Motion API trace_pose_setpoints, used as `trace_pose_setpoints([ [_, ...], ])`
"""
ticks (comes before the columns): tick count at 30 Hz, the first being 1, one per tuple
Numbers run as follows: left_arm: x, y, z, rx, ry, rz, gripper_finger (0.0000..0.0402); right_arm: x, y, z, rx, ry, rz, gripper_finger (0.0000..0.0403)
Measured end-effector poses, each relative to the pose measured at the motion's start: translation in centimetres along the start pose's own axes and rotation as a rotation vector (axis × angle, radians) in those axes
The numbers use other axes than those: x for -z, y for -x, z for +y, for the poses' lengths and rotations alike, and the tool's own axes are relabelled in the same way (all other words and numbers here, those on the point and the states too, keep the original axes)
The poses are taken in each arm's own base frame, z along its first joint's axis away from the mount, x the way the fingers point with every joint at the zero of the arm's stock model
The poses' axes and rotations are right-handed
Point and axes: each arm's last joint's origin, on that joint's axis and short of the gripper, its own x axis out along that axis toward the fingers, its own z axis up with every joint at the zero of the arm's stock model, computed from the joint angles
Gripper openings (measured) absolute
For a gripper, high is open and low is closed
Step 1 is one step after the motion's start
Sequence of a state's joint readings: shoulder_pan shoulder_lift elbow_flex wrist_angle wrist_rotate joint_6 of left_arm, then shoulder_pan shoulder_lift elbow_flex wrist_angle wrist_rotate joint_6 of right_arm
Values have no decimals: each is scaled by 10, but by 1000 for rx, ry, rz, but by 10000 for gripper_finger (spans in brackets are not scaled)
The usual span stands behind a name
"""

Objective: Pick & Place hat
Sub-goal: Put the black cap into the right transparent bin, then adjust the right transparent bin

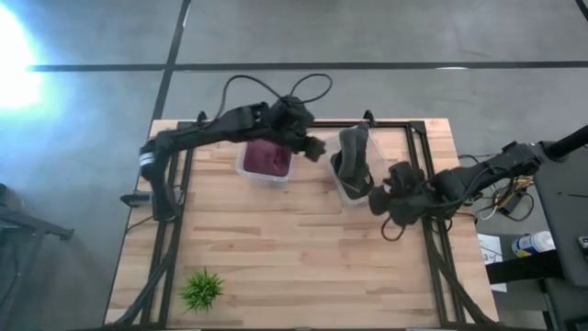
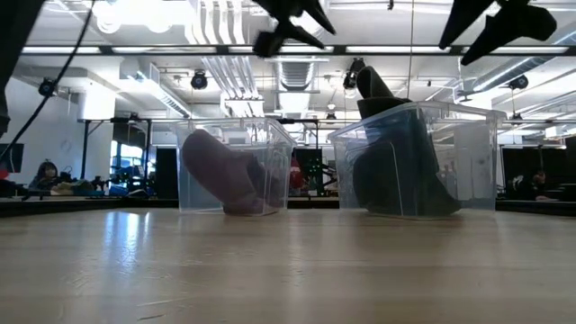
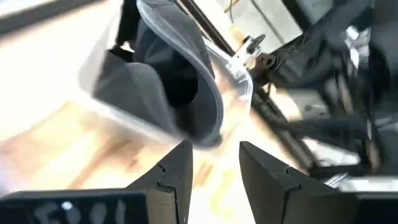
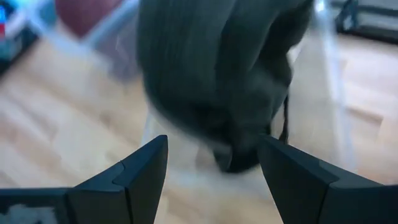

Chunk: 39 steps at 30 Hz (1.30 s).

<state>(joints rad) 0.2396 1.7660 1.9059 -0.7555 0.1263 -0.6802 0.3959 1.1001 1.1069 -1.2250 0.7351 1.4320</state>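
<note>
A dark grey hat (image 1: 354,158) sits in a clear bin (image 1: 347,195) on the table's far right part. It leans against the bin's wall, and its top (image 2: 369,85) sticks up over the rim. A mauve hat (image 1: 266,158) lies in a second clear bin (image 1: 246,170) to the left. My left gripper (image 1: 313,146) hovers open between the two bins, above their rims (image 3: 214,149). My right gripper (image 1: 378,199) hovers open by the near right corner of the grey hat's bin and faces the hat (image 4: 213,142). Both grippers are above the bins in the low view.
A small green plant (image 1: 202,289) stands near the table's near left corner. Black frame rails (image 1: 432,248) run along the table's left and right sides. Bare wood (image 1: 303,257) stretches across the near half of the table.
</note>
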Motion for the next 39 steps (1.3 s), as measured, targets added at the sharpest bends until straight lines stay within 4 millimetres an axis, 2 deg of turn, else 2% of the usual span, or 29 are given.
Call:
trace_pose_setpoints([
  [4, 24, 31, -13, -95, -118, -38, 124, -22, -4, -13, 53, -93, -119, 247],
  [8, 51, 51, -18, -135, -152, -68, 124, -50, -23, -19, 124, -98, -164, 247],
  [12, 73, 64, -10, -147, -114, -80, 124, -82, -46, -22, 118, -106, -176, 247],
  [16, 97, 68, 7, -146, -32, -65, 124, -103, -73, -37, 184, -159, -126, 247],
  [19, 114, 73, 19, -127, 40, -85, 124, -110, -93, -50, 228, -189, -75, 247],
  [24, 140, 78, 40, -80, 137, -124, 124, -117, -128, -51, 134, -155, 15, 247],
  [28, 155, 83, 55, -52, 196, -143, 124, -108, -158, -48, 90, -125, 185, 247],
  [30, 161, 85, 62, -53, 222, -140, 124, -103, -167, -46, 82, -118, 253, 247],
  [34, 169, 91, 71, -45, 239, -137, 124, -100, -165, -42, 79, -111, 254, 247],
  [39, 168, 103, 72, -28, 193, -174, 124, -117, -129, -42, 98, -121, 58, 247],
])
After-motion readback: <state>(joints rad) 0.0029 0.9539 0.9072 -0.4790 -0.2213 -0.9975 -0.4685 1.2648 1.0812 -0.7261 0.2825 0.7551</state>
